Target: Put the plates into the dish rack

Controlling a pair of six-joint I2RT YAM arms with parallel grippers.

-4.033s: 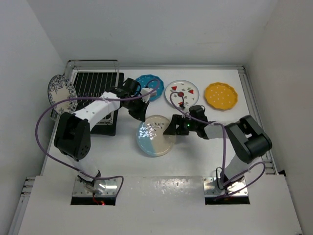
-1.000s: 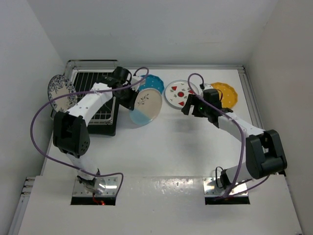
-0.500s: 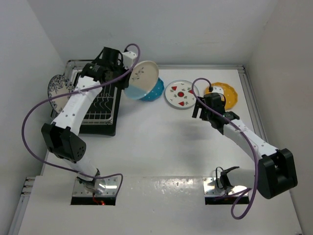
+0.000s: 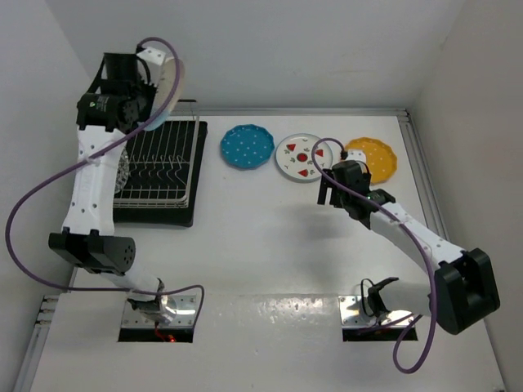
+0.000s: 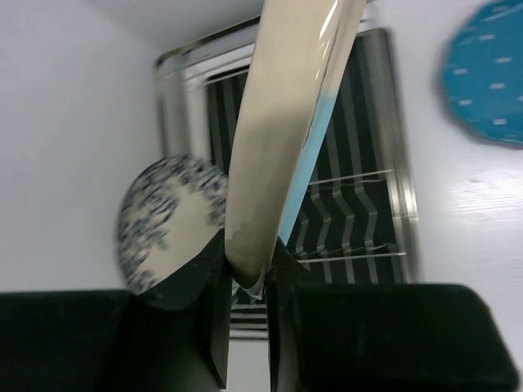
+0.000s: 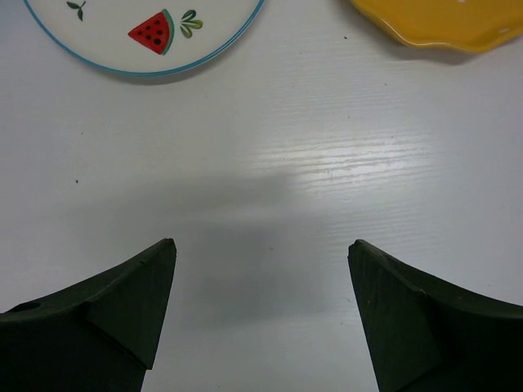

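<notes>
The half-blue plate [image 5: 282, 122] has risen over the rack [image 4: 159, 161], beside the wall [image 4: 37, 90].

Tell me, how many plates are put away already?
One flowery plate stands at the left of the dish rack. The left gripper holds the blue-and-cream plate over the rack. Three lie on the table: blue dotted plate, fruit plate, yellow plate. The right gripper is open.

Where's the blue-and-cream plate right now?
The plate is pinched edge-on in the left gripper, raised over the dish rack at the top view's far left, near the floral plate.
</notes>
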